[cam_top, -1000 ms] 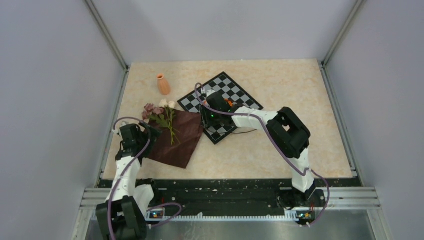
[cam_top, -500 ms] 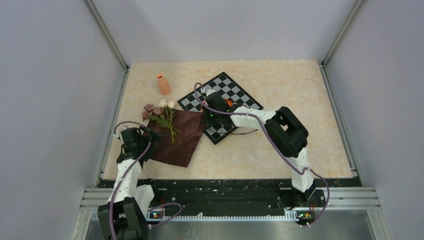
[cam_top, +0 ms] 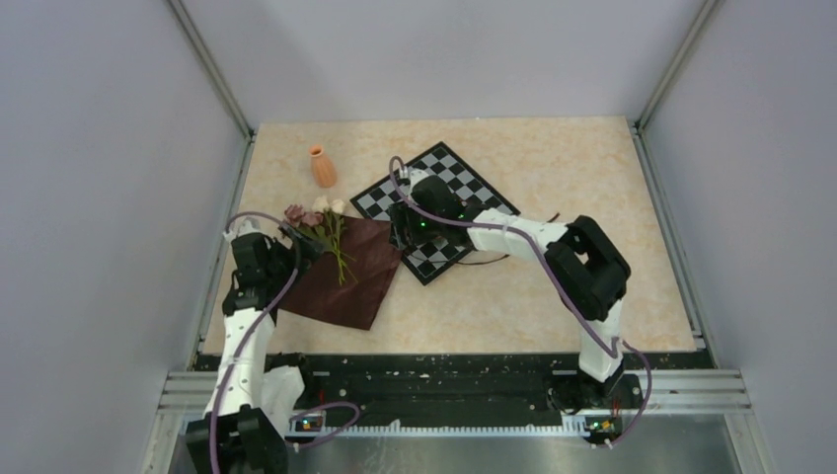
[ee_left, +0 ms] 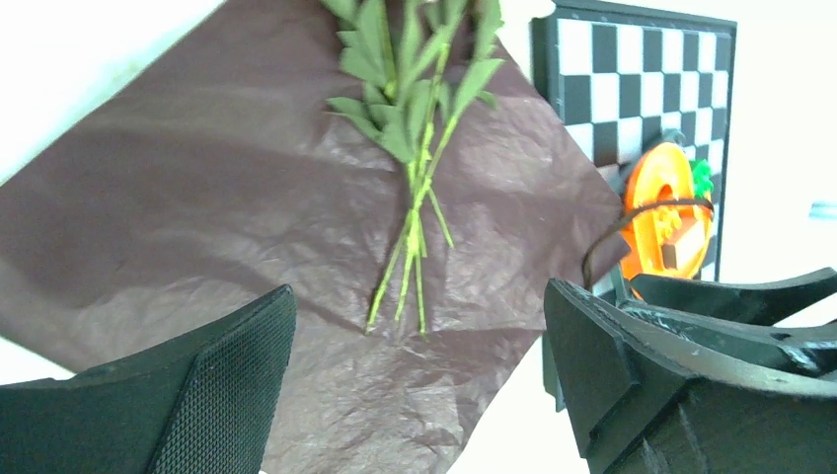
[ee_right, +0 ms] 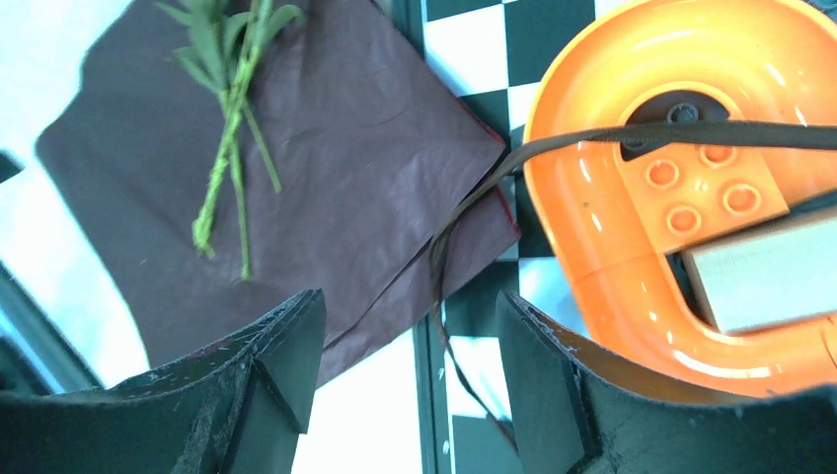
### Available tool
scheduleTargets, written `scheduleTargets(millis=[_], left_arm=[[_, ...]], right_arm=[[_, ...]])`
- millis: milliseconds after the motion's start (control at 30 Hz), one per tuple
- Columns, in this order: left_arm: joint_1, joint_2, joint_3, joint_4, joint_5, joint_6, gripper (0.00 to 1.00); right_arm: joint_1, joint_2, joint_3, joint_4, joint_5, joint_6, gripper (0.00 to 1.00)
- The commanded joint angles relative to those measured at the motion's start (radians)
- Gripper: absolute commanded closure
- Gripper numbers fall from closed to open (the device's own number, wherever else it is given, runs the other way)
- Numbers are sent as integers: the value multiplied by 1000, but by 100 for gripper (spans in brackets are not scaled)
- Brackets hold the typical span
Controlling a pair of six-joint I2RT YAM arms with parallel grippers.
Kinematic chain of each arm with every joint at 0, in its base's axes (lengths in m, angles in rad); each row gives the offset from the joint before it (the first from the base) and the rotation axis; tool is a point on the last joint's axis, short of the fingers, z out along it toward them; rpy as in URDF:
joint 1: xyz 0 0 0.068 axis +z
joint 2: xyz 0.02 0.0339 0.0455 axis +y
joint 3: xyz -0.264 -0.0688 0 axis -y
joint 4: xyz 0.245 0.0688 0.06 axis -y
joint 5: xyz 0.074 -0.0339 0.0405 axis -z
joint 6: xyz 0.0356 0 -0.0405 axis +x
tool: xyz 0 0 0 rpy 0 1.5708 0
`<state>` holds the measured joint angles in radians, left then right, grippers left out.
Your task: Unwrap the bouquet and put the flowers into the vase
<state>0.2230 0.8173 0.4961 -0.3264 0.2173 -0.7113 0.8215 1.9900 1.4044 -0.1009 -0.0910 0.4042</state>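
The bouquet is undone: its maroon cloth [cam_top: 347,278] lies flat on the table, and the flowers [cam_top: 324,225] rest on it, heads toward the far left. Their green stems [ee_left: 416,202] run toward my left gripper [ee_left: 419,395], which hangs open above the cloth's left part. The thin dark ribbon [ee_right: 466,202] trails from the orange heart-shaped object [ee_right: 681,188] down between the fingers of my right gripper [ee_right: 410,365]. That gripper is open at the cloth's right corner [ee_right: 336,168], and the ribbon is loose in its gap. The terracotta vase [cam_top: 322,166] stands upright at the far left.
A black-and-white chessboard [cam_top: 464,183] lies right of the cloth, with the orange heart-shaped object [ee_left: 663,212] on its near-left part. A grey block [ee_right: 765,272] sits inside that object. Grey walls close the table on three sides.
My right gripper shut briefly and is open again, its arm shifted a little. The left gripper rose a little and shifted slightly toward the flowers.
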Motion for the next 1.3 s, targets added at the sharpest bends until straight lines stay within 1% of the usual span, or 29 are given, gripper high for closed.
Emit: scheduleTargets(millis=[0,133,200,333,400,433,533,700,767,867,1033,1200,1267], left_arm=[[-60,53,60,78,58,67,1],[-183,181,162,81,-34,86,2],[-217,254,222,81,-60,90,3],[-218,401,315,114,-92,132,18],[-218,498,383,95,-89,179,25],[-245,555,423,73,-84,201,27],[-264,715,560,22,-64,278,33],[-276,883,709,-45,-75,362,41],[-278,919,743,-70,-114,381,43],[-278,951,752,-67,-148,398,44],[-281,1002,761,-83,-149,405,52],[-289,1020,757,-82,-159,404,55],[-290,1027,758,-85,-167,404,61]], right_arm=[[-2,-192,-48,41,-55,-32,34],[-24,-308,-119,33,-81,-46,36],[-49,-365,-163,26,-102,-44,38],[-103,-479,-265,15,-127,-44,41],[-124,-526,-301,0,-119,-48,42],[-133,-550,-319,-5,-113,-50,43],[-155,-598,-362,-6,-94,-48,44],[-161,-614,-390,13,-100,-24,44],[-160,-614,-395,22,-114,-10,45],[-160,-612,-398,27,-127,-2,46],[-160,-603,-391,12,-129,-6,47],[-160,-595,-386,13,-126,-4,48],[-160,-593,-387,15,-129,1,48]])
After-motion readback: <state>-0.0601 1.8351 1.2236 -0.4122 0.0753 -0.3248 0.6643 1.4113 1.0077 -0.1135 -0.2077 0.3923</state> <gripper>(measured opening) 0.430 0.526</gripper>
